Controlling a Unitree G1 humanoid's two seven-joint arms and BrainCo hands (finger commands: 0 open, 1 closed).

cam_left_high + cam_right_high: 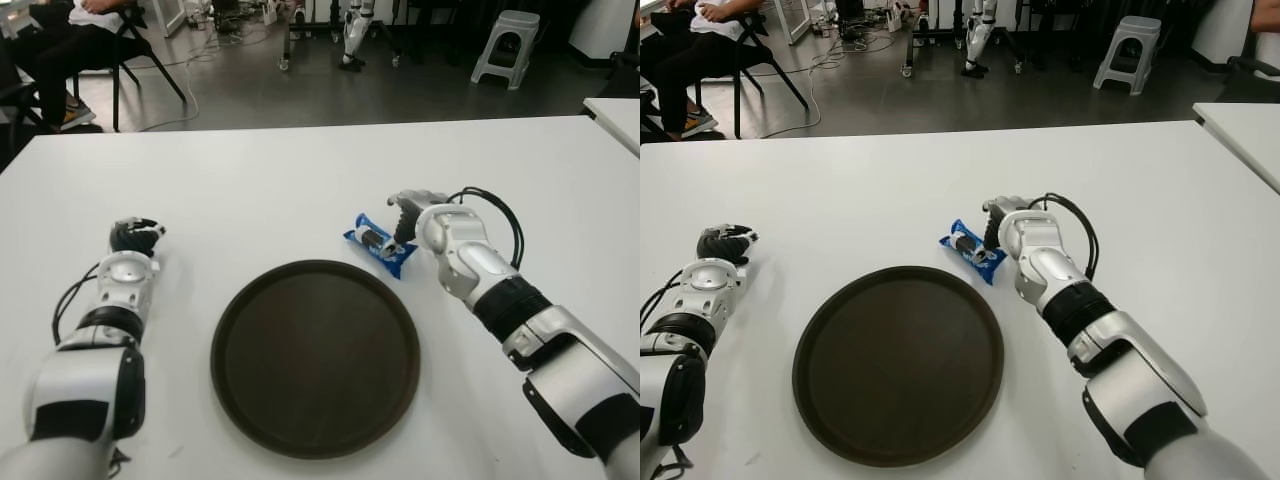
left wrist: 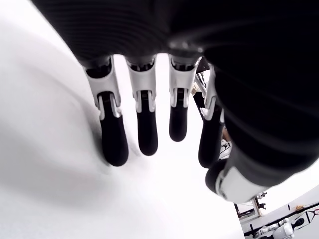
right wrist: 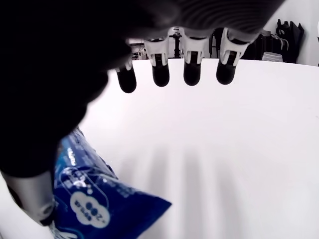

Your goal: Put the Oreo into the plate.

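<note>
I see the blue Oreo packet point(image 1: 379, 244) lying flat on the white counter point(image 1: 300, 180), just beyond the far right rim of the round dark brown plate point(image 1: 315, 357). The packet sits outside the plate, close to its edge but not on it, tilted at an angle with one end pointing toward the plate.

My right robot hand point(image 1: 412, 217) is right beside the packet, on its right side. In the right wrist view the four fingers point(image 3: 193, 69) hang straight out over bare counter, spread and holding nothing, while the packet point(image 3: 94, 199) lies just next to the thumb side of the hand. I cannot tell from the eye views whether the thumb actually touches the wrapper. The hand is released, not closed around anything.

My left robot hand point(image 1: 134, 238) shows to the left of the plate, well apart from the packet. Its wrist view shows the fingers point(image 2: 113, 137) extended and relaxed over the counter, empty.

Beyond the far edge of the counter I see a grey floor, a white stool point(image 1: 507, 45) and a seated person point(image 1: 70, 35) on a chair at the far left.
</note>
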